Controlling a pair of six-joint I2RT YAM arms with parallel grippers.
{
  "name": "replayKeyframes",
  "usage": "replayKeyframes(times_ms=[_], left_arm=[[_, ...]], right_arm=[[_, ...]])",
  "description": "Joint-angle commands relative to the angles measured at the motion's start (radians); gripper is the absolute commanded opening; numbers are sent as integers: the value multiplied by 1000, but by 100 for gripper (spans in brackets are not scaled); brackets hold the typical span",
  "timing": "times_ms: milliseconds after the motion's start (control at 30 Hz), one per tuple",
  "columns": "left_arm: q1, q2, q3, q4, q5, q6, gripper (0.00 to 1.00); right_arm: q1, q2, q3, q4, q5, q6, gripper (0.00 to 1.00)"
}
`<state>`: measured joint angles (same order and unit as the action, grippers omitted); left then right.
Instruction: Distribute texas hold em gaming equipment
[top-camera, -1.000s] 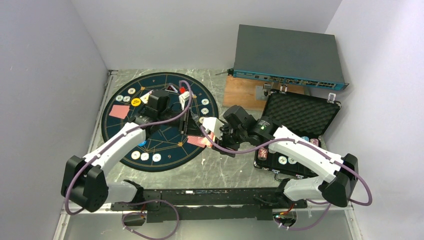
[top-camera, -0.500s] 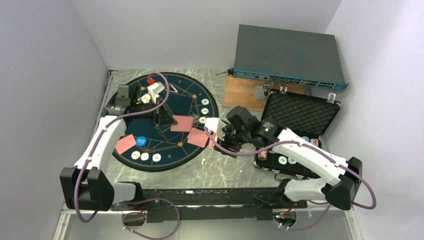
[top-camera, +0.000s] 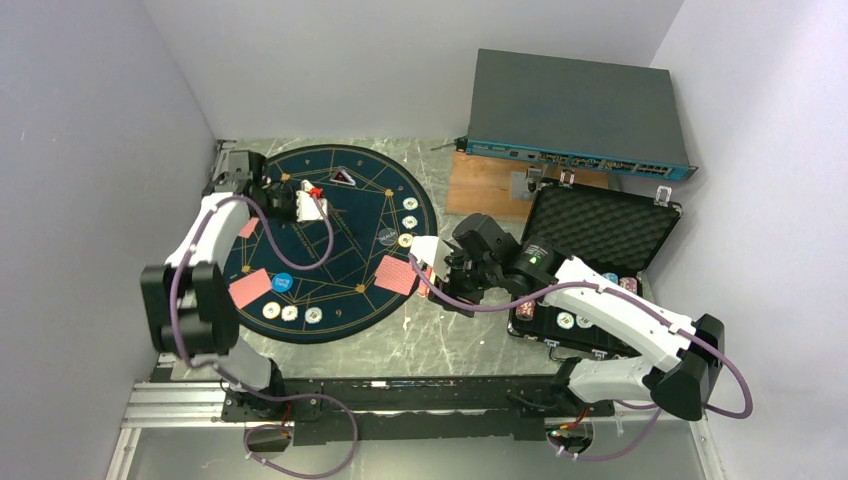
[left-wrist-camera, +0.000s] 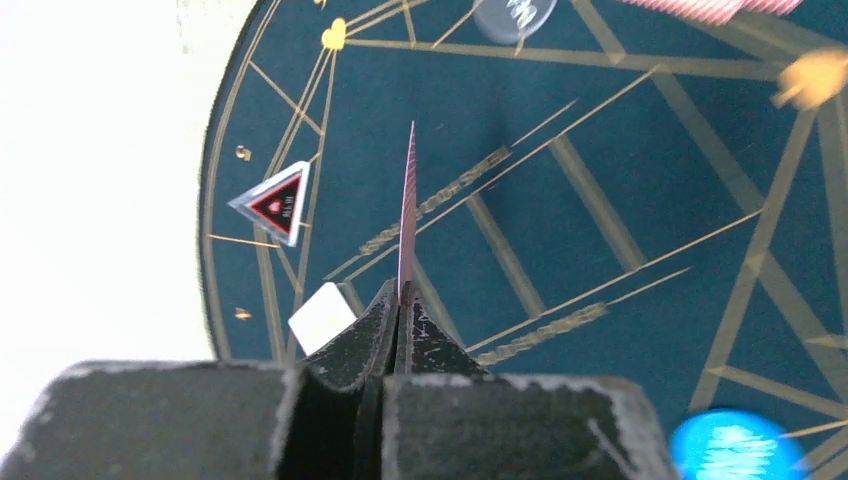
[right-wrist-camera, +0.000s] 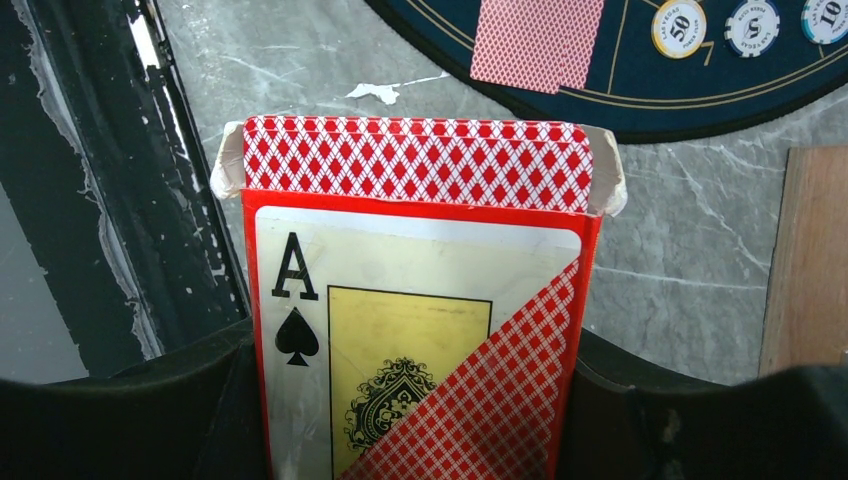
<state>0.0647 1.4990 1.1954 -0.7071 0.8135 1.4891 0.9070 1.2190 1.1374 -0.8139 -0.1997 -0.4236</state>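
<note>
My left fingers (left-wrist-camera: 425, 335) are clamped on one red-backed card (left-wrist-camera: 407, 215), held edge-on above the far-left part of the mat (left-wrist-camera: 620, 230), its long axis running straight out from the tips. A triangular marker (left-wrist-camera: 275, 203) lies nearby. Right fingers (right-wrist-camera: 215, 390) grip the card box (right-wrist-camera: 420, 300) at the mat's right edge, well apart.

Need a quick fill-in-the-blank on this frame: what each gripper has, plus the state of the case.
1. The left gripper is shut on one red-backed ____, seen edge-on over the mat.
2. The right gripper holds a deck box showing the ace of ____.
3. The black case has its lid ____.
Missing words: card; spades; open.
</note>
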Motion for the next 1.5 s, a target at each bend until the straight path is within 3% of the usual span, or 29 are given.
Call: replayKeyframes(times_ms=[0,133,367,633,800,1067,1200,1233,1333,1400,1467], left_arm=[[27,180,178,-41,-25,494,0],[32,314,251,-26,-64,661,0],[33,445,291,36,-111,785,0],[63,528,285,0,-223,951,2],[97,545,275,-56,-269,1063,12],[152,510,270,-109,-261,1136,53],[190,430,256,-191,-232,1188,58],[197,402,248,-210,-221,1182,75],[214,299,255,-282,-153,1079,82],[203,222,278,-317,-62,845,91],[169,151,313,-326,-19,513,99]], right_arm=[[4,-9,12,45,-6,10,0],[4,-4,12,45,-2,7,0],[3,0,4,41,0,11,0],[-2,3,0,46,9,9,0],[-3,2,-1,45,15,8,0],[-3,2,-2,48,15,4,0],[-3,-3,-3,49,15,-4,0],[-3,-4,-1,48,17,-5,0],[-3,-11,1,49,18,-6,0],[-3,-15,1,54,19,-4,0],[-3,-16,3,58,19,-1,0]])
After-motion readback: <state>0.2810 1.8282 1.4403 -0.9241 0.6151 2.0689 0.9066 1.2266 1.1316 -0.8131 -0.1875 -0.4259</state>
